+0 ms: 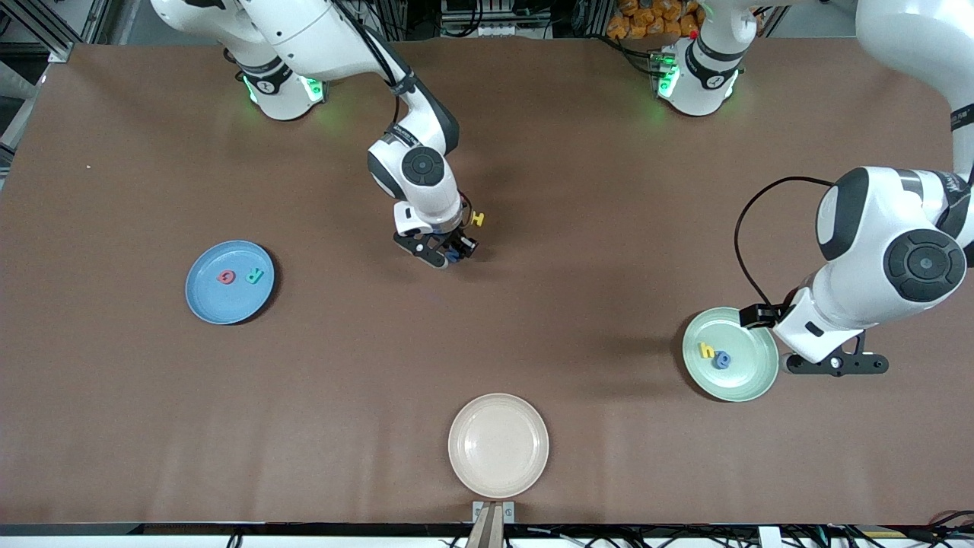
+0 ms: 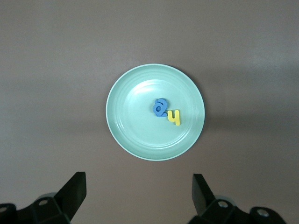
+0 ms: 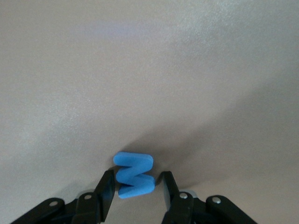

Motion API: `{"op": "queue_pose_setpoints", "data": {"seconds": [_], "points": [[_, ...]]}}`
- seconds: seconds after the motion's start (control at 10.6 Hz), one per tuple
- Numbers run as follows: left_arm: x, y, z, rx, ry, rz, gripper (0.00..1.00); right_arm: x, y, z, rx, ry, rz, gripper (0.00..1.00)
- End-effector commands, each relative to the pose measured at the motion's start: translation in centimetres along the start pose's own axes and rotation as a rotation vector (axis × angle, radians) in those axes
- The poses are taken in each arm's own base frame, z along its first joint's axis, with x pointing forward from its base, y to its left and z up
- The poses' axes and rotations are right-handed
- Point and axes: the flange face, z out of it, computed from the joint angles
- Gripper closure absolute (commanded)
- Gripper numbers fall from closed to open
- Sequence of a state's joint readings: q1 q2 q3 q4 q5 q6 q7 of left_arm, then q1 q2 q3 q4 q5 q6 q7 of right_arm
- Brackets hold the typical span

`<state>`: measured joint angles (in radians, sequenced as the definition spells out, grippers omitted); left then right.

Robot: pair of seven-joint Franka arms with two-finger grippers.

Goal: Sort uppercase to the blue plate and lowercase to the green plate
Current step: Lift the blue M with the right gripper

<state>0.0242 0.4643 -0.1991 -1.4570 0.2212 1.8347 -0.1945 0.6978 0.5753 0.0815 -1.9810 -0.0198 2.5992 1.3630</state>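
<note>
We see the right gripper (image 1: 449, 253) low near the middle of the bench (image 1: 533, 152), its fingers (image 3: 106, 189) set on either side of the blue M (image 3: 134, 174), which lies flat between them; whether the pads actually press the letter we cannot tell. The yellow H (image 1: 477, 219) sits just beside that gripper, toward the robots' bases. On the blue plate (image 1: 205, 301), toward the right arm's end, lie the red G (image 1: 226, 277) and the teal R (image 1: 254, 275), side by side. The left gripper (image 2: 138, 193) hangs over the bench just beside the green plate (image 1: 753, 377), fingers (image 2: 74, 186) spread wide and holding nothing. In that plate the blue a (image 2: 160, 107) touches the yellow h (image 2: 174, 117). An empty cream plate (image 1: 498, 445) lies nearest the front camera
</note>
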Motion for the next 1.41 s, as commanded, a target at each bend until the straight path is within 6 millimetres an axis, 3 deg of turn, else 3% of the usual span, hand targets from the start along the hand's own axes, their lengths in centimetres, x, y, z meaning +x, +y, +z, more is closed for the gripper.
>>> {"op": "queue_pose_setpoints", "data": {"seconds": [0.0, 0.38, 0.94, 1.13, 1.32], "points": [[-0.5, 0.0, -0.7, -0.017, -0.008, 0.002, 0.0, 0.8, 0.3, 0.2, -0.013, 0.002, -0.012, 0.49], [-0.6, 0.0, -0.6, -0.017, -0.011, 0.002, 0.0, 1.0, 0.4, 0.3, -0.016, 0.0, -0.018, 0.51], [-0.7, 0.3, -0.5, -0.042, -0.019, -0.004, 0.0, 0.9, 0.4, 0.3, -0.016, 0.0, -0.021, 0.66], [-0.8, 0.8, -0.5, -0.045, -0.021, 0.003, 0.0, 0.9, 0.4, 0.3, -0.016, 0.0, -0.023, 0.76], [-1.4, 1.9, -0.8, -0.041, -0.046, 0.025, 0.0, 0.9, 0.4, 0.2, -0.014, 0.001, -0.025, 0.76]]}}
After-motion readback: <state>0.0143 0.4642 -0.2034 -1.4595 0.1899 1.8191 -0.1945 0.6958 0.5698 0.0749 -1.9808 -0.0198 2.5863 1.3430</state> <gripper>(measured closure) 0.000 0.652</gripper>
